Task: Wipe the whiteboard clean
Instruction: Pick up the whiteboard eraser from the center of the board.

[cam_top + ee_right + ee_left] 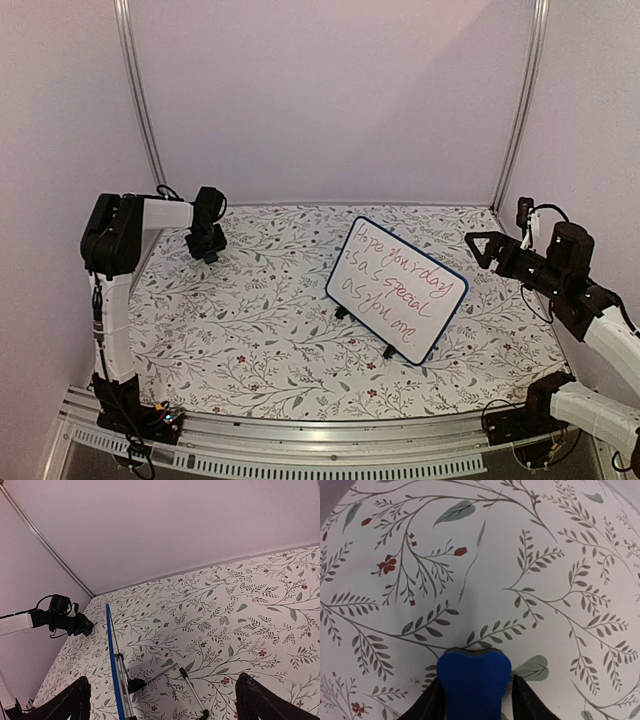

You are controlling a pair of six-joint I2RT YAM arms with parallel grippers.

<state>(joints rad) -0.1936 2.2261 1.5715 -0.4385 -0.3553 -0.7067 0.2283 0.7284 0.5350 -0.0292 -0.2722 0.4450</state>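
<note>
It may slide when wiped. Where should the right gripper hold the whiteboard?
Probably the top frame edge of the whiteboard, from the right. It leans back on two feet, and that thin rim is nearest the open right gripper, leaving the written face free for the eraser.

Table cover [260, 330]: white, with a grey-green leafy vine print and small red flowers and buds. Whiteboard [397, 286]: white face, dark blue frame, reddish handwriting, black feet [388, 352]. Eraser block [473, 682]: saturated blue with a thin dark grey layer along the top edge. Left gripper [209, 250] and right gripper [478, 248] are both black. Left arm [110, 310] and right arm [610, 340]: white links, black joints. Walls [330, 100]: plain pale lilac-pink. Rails [140, 100]: silver metal.
</note>
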